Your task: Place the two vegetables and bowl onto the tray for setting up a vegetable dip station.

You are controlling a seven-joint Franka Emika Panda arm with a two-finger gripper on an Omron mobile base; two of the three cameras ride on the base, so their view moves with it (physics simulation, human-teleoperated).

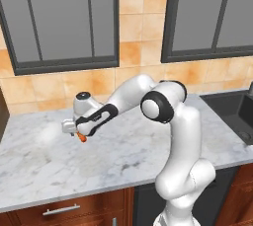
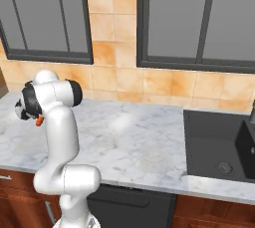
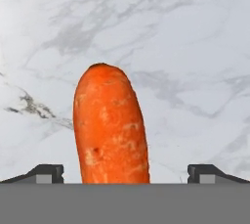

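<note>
1. The carrot is seen in the hand view as a stubby orange piece lying on the marble, between the two fingertips, with its rounded end pointing away from the hand.
2. Bare marble is seen on both sides of the carrot, so neither fingertip is touching it; it lies somewhat nearer the fingertip at the left of the hand view than the one at the right.
3. The fingers are spread wide, one at each lower corner of the hand view, and nothing is gripped between them.
4. In the left base view the carrot is seen as a small orange tip just under the gripper, which is lowered close to the countertop.
5. In the right base view the same orange tip is glimpsed beside the arm's dark joint, at the left of the counter.
6. Beyond the fingers, white-grey veined marble is spread in every direction.
7. A dark recessed sink is set into the counter well apart from the gripper, at the far right.
8. Tan wall tiles and dark-framed windows are seen behind the counter.
</note>
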